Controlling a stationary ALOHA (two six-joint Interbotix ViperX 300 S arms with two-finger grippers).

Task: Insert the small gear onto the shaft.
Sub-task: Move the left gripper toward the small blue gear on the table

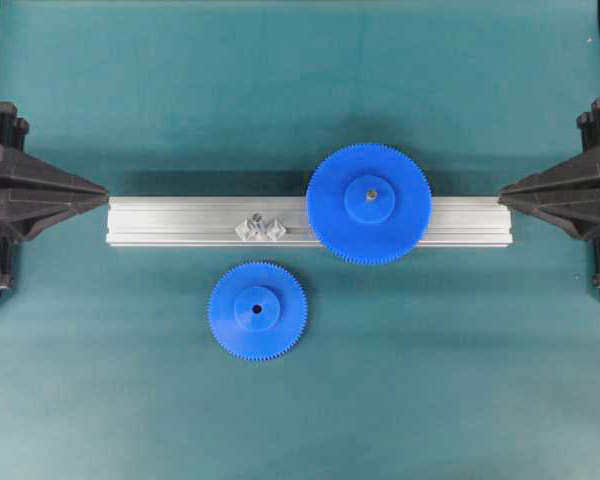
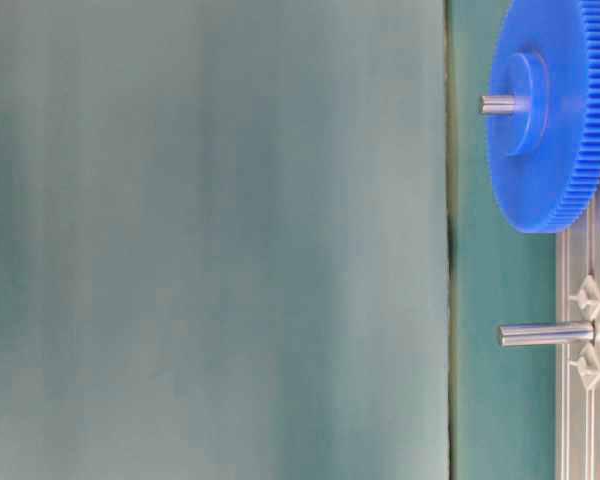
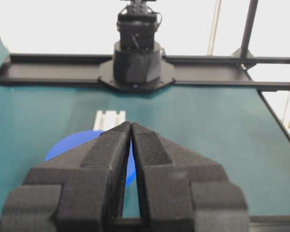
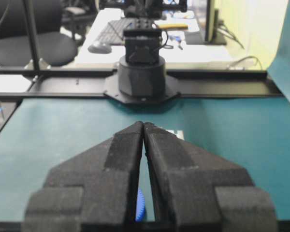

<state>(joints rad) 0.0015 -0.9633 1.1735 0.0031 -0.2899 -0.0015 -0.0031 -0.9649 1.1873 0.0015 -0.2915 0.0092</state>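
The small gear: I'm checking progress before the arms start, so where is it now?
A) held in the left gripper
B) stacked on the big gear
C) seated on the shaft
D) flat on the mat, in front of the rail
D: overhead, the small gear lies flat on the green mat, apart from the rail, and the shaft stands bare.

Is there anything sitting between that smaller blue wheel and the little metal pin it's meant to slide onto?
Nothing visible does. The small gear lies flat on the mat just in front of the aluminium rail, and the shaft stands bare on that rail. The wider blue gear sits farther along the rail, off to the side.
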